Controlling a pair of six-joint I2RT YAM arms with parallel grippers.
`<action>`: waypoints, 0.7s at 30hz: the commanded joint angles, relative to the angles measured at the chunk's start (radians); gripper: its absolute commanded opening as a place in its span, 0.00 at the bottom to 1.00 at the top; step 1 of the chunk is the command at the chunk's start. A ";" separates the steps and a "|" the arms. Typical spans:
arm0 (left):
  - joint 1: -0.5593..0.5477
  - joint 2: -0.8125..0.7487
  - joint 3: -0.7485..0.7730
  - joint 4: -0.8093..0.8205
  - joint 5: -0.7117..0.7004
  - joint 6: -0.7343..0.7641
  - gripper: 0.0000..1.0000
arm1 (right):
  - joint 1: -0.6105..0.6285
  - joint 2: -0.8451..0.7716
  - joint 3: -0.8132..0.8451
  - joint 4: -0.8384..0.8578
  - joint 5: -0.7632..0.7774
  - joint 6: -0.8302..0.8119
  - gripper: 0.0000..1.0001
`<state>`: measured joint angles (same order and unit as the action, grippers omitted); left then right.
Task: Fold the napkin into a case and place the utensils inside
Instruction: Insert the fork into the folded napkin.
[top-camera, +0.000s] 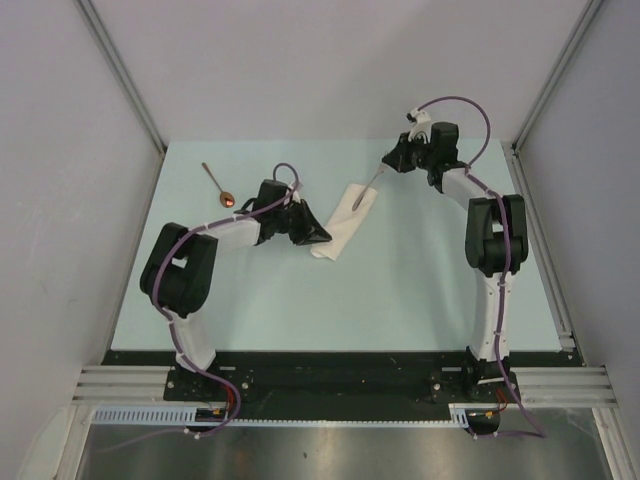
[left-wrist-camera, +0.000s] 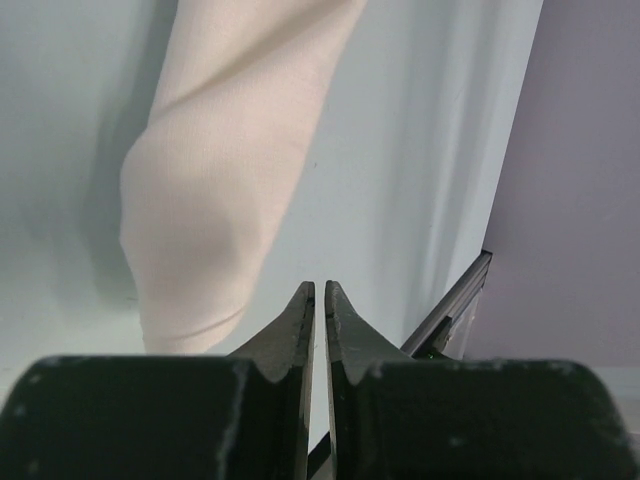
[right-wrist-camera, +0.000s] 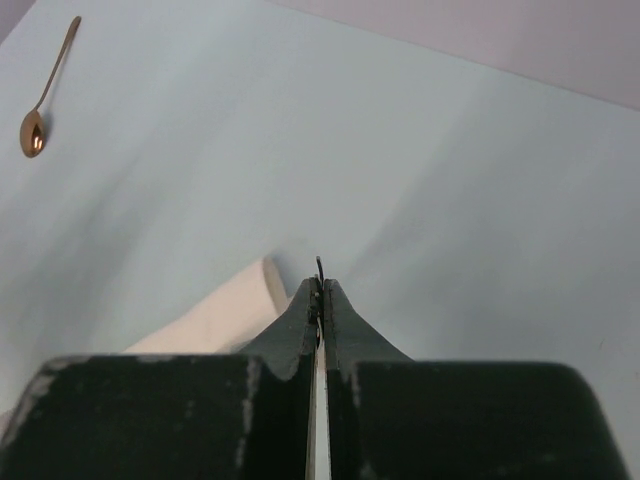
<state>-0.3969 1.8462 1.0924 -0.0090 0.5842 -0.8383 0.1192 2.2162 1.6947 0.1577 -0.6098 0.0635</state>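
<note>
Spreading wide under both arms, the pale mint-green tabletop (top-camera: 400, 290) has bare room on every side of the work: open surface ahead of the right fingers as far as the grey back wall (top-camera: 330, 70), and more between both grippers and the black near edge. A silver rail (top-camera: 545, 250) runs along the table's right edge, well apart from either pair of fingers. The cream-white cloth case (top-camera: 345, 222) lies flat as a narrow, long strip. Its long axis runs on a diagonal, the far end under the right gripper's reach and the rounded near end just beside the left fingertips, a little nearer the black near edge than they are; whether it touches them cannot be told. The left gripper (top-camera: 322, 237) has its fingers (left-wrist-camera: 300, 320) drawn almost together, with only a thin slit between them and nothing in it. The right gripper (top-camera: 388, 163) is clamped on one end of the small silver metal fork (top-camera: 367, 190). The fork slants down from those fingers along the same diagonal, and its free end is over the case's far end. The slim-handled spoon with a copper-orange bowl (top-camera: 218, 186) lies well behind the left fingers, bowl toward the left arm and handle pointing away to the far left.
</note>
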 joint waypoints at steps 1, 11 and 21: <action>-0.002 0.042 0.064 -0.011 -0.018 0.001 0.11 | -0.009 0.055 0.143 -0.069 -0.011 -0.060 0.00; 0.006 0.102 0.087 -0.023 -0.032 0.022 0.09 | -0.013 0.074 0.115 -0.055 -0.139 0.008 0.00; 0.020 0.102 0.052 -0.011 -0.037 0.031 0.08 | 0.005 0.080 0.066 0.006 -0.205 0.170 0.00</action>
<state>-0.3859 1.9549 1.1465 -0.0360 0.5560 -0.8288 0.1127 2.2826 1.7657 0.1059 -0.7658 0.1486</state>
